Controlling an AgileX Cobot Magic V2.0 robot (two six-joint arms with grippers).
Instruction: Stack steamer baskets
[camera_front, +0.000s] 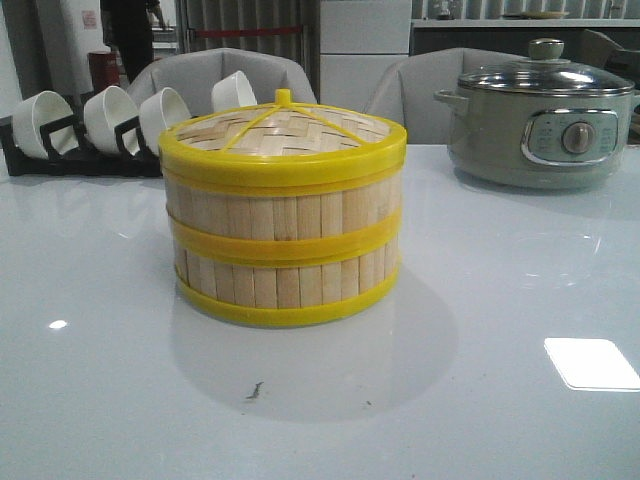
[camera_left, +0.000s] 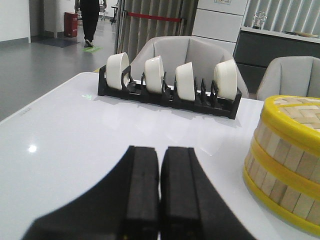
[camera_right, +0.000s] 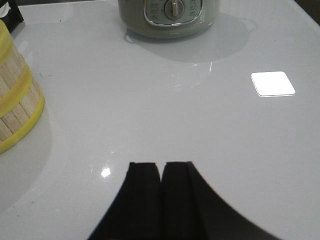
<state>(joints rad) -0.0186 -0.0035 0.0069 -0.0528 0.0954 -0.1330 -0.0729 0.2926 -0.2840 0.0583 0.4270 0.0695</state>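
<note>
The steamer baskets (camera_front: 283, 240) stand in front of me near the middle of the white table (camera_front: 480, 380), two tiers one on the other, their pale wood slats upright and a yellow band showing where the upper tier sits on the lower. The flat woven lid (camera_front: 285, 132) with its yellow rim and small knob rests on the top tier. My left gripper (camera_left: 160, 187) hangs over bare table with nothing in it, its two black fingers (camera_left: 142, 185) pressed together so that only a thin seam shows between them; from that wrist the stack lies off to one side, apart from the fingers. My right gripper (camera_right: 161, 192) is the same, fingers closed against each other and holding nothing, with the stack's lower wall at the edge of that view and well clear of it. Behind the stack on my left a black rack (camera_left: 170, 95) holds four white bowls (camera_left: 152, 75) on edge (the front view shows them in a row). On my right, toward the back, sits the grey electric pot (camera_front: 540, 125) with its glass lid on.
</note>
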